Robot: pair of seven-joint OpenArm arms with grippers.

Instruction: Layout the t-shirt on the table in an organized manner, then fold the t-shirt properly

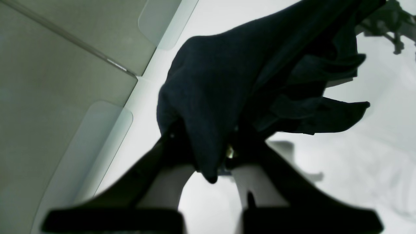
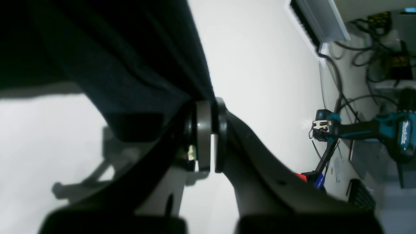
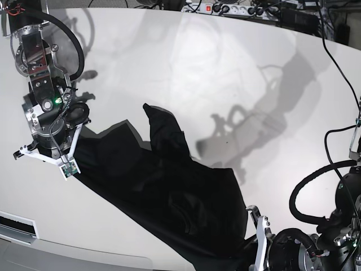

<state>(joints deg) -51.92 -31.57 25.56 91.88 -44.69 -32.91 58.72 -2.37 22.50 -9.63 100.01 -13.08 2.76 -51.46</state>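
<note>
The black t-shirt [image 3: 169, 192] hangs stretched in a loose band between my two grippers, sagging onto the white table [image 3: 225, 73]. At the left of the base view my right gripper [image 3: 70, 164] grips one end. In the right wrist view its pads [image 2: 203, 136] are pressed together, and the t-shirt [image 2: 113, 58] runs up from them. At the bottom right of the base view my left gripper [image 3: 251, 243] holds the other end. The left wrist view shows this gripper [image 1: 204, 152] shut on a bunched fold of the t-shirt [image 1: 227, 74] above the table [image 1: 357, 169].
A power strip [image 3: 225, 8] and cables lie beyond the table's far edge. A teal cordless drill [image 2: 390, 130] and more cables sit past the table's side. The table's edge and the floor [image 1: 48, 97] lie just beside my left gripper.
</note>
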